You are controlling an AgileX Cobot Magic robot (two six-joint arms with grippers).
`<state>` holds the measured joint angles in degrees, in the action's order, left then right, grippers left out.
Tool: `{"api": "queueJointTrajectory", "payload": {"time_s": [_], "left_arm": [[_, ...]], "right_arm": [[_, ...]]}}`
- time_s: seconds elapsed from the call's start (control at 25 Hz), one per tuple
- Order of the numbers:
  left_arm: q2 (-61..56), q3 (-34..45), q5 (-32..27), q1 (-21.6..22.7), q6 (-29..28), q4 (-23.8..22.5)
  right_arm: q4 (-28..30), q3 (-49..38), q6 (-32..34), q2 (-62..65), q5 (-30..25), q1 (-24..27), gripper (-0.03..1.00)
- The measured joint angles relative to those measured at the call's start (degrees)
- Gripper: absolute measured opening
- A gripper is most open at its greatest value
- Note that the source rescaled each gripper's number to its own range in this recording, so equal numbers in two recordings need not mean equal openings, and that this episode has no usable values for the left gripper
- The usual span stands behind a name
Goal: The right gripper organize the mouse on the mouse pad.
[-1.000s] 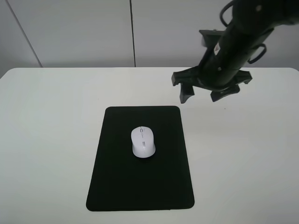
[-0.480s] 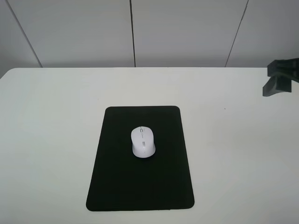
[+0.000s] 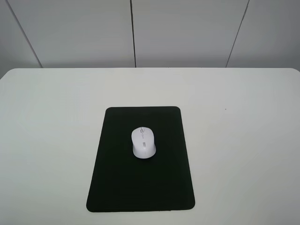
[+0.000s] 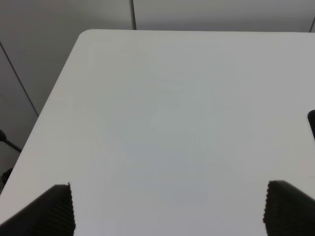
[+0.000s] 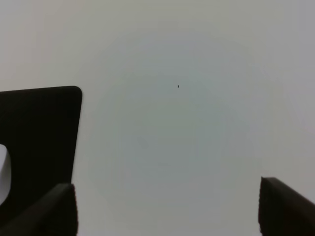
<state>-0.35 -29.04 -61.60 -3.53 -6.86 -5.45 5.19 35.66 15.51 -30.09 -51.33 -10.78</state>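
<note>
Centrally on the black mouse pad (image 3: 140, 159) sits the white mouse (image 3: 143, 142), its grey scroll wheel pointing toward the far edge of the white table (image 3: 243, 154), with dark mat showing on every side of it. Neither arm appears in the high exterior view. Seen from the right wrist camera, the right gripper (image 5: 167, 209) hangs above bare tabletop with its two black fingertips (image 5: 47, 209) spread wide apart and nothing between them; a rounded corner of the pad and a thin white sliver of the mouse lie off to one side of it, beyond one fingertip, well clear of the gap. A tiny dark speck (image 5: 177, 86) marks the table ahead of this gripper. Seen from the left wrist camera, the left gripper (image 4: 170, 211) likewise has its ridged fingertips parted and empty above plain white table, with the table's rounded corner and grey wall panels (image 4: 64, 14) beyond it.
</note>
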Motion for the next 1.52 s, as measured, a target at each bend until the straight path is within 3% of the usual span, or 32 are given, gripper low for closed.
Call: {"api": "queueJointTrajectory", "payload": {"time_s": [0.28,0.72,1.16,1.52], "left_arm": [[0.0,0.0,0.0,0.0,0.0,0.0],[0.0,0.0,0.0,0.0,0.0,0.0],[0.0,0.0,0.0,0.0,0.0,0.0],[0.0,0.0,0.0,0.0,0.0,0.0]], "right_arm": [[2.74,-0.41,-2.74,15.05,-8.2,-0.97,0.82],[2.79,-0.59,-4.5,24.83,-8.97,-0.97,0.82],[2.81,-6.05,-5.03,30.4,-10.23,-0.9,0.82],[1.85,-6.05,-8.12,30.4,-10.23,8.31,0.82]]}}
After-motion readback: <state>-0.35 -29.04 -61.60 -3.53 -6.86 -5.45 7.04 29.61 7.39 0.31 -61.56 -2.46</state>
